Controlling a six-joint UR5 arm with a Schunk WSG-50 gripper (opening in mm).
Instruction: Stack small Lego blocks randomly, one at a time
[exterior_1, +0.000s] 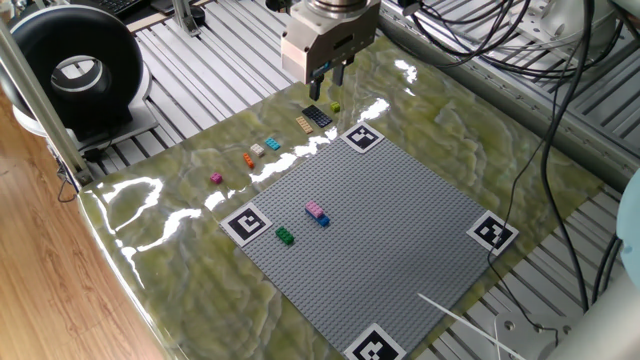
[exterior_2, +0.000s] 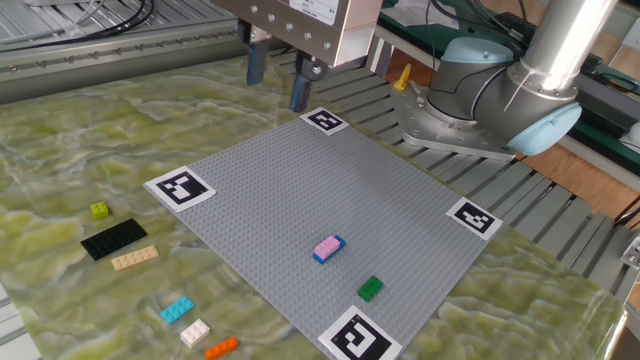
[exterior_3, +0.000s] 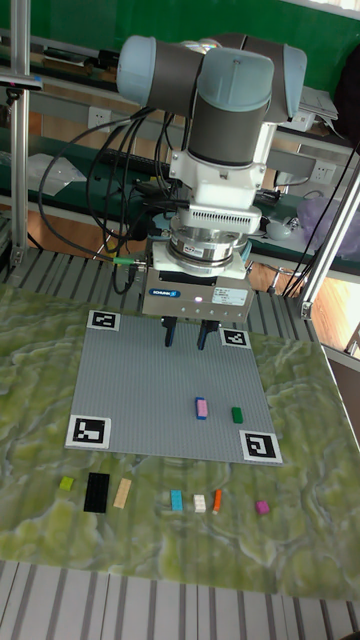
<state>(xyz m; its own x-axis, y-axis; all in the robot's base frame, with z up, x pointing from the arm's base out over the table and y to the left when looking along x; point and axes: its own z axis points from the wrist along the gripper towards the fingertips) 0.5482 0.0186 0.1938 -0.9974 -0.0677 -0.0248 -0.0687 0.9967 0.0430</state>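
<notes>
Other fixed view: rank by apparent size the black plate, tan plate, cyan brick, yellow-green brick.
1. black plate
2. tan plate
3. cyan brick
4. yellow-green brick
Cyan sits nearer the camera, so the last two are unsure.

1. Setting: a robotics laboratory.
2. Evidence: robot arm (exterior_3: 225, 90) mounted on a slotted aluminium frame (exterior_1: 215, 75); loose cable bundles (exterior_1: 480, 35); marker tags (exterior_2: 181, 186) on a grey baseplate (exterior_2: 320, 200); equipment shelving (exterior_3: 80, 75) behind.
</notes>
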